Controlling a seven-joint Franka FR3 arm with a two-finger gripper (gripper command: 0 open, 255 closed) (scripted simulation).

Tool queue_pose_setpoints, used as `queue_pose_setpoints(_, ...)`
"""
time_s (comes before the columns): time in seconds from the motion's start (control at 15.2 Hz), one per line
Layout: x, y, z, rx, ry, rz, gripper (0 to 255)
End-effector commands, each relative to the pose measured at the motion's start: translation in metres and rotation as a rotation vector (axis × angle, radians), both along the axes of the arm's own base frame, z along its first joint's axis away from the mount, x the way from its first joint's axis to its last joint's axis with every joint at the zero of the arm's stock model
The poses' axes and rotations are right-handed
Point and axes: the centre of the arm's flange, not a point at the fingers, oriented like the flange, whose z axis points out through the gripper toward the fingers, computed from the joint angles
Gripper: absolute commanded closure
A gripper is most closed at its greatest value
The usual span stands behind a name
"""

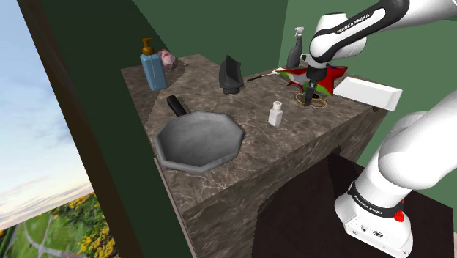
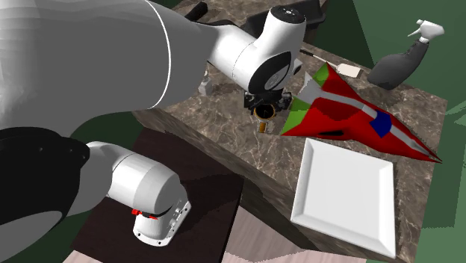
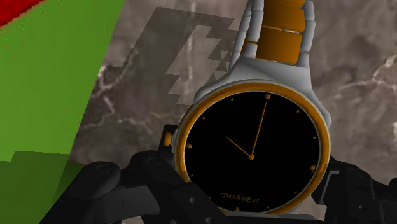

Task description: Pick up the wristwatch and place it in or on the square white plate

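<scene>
Wrist view: watch pinched, plate out of view

Gripper point(image 3: 257, 188) clasps the watch point(image 3: 252, 150) by its case, strap running to twelve o'clock, low at the counter point(image 3: 140, 102). In the second exterior view the plate point(image 2: 343, 196) lies at four o'clock from it, just past the red-green wedge point(image 2: 340, 112), which the carry should clear.

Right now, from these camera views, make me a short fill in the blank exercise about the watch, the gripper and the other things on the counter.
1. The wristwatch has a ___ dial.
2. The pump bottle standing on the counter is ___.
3. The gripper is down at the ___, not at the square white plate.

Missing words: black; blue; wristwatch
</scene>
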Motion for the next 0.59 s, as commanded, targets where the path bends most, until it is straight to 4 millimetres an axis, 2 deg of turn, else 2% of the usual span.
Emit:
queue_pose_setpoints(0.0, 0.000, 0.000, -0.001, 0.001, 0.001, 0.000, 255)
queue_pose_setpoints(0.53, 0.000, 0.000, 0.042, 0.001, 0.001, 0.000, 255)
